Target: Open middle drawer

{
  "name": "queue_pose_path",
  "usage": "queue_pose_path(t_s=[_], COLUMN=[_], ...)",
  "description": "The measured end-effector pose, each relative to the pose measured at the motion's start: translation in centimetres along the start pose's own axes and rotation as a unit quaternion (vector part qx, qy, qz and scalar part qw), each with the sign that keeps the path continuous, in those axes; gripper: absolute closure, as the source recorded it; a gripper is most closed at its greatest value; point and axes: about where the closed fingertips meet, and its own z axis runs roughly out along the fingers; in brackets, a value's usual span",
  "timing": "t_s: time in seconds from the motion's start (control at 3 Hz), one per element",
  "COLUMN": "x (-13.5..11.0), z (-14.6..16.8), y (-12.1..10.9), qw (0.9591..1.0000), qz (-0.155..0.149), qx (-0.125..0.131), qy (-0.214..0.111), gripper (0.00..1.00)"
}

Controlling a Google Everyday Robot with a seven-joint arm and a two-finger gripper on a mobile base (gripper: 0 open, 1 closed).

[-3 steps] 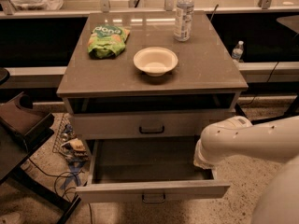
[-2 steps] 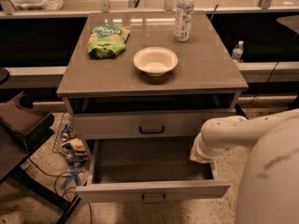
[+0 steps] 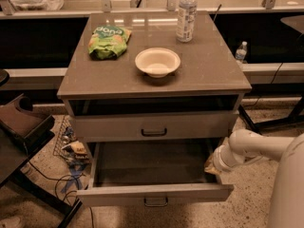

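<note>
The middle drawer [image 3: 154, 194] is pulled out toward me, and its dark inside looks empty. Its flat grey front carries a small black bar handle [image 3: 156, 202]. Above it, the narrower-fronted drawer [image 3: 153, 126] is closed. The larger drawer is hidden below the open one. My gripper [image 3: 210, 166] is at the end of my white arm [image 3: 247, 146], at the right front corner of the open drawer, above its right side wall.
On the cabinet top [image 3: 213, 68] stand a white bowl [image 3: 157, 62], a green chip bag [image 3: 109, 42] and a water bottle [image 3: 186, 13]. A dark chair [image 3: 19, 127] and cables with clutter [image 3: 71, 151] are on the floor to the left. A small bottle [image 3: 241, 51] stands behind on the right.
My arm has drawn back a little to the right and down from the drawer's right side. The drawer stays pulled out as before.
</note>
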Motion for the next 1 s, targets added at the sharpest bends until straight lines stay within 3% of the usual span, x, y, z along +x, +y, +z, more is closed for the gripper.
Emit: queue_pose_path(t_s=[0.33,1.0], x=[-0.4,-2.5], z=[0.6,6.2], y=[0.2,2.1], qw=[1.0,0.9986], qz=[-0.004,-0.033], qx=[-0.006,-0.04], qy=[0.002,-0.012], gripper=[1.0,1.0])
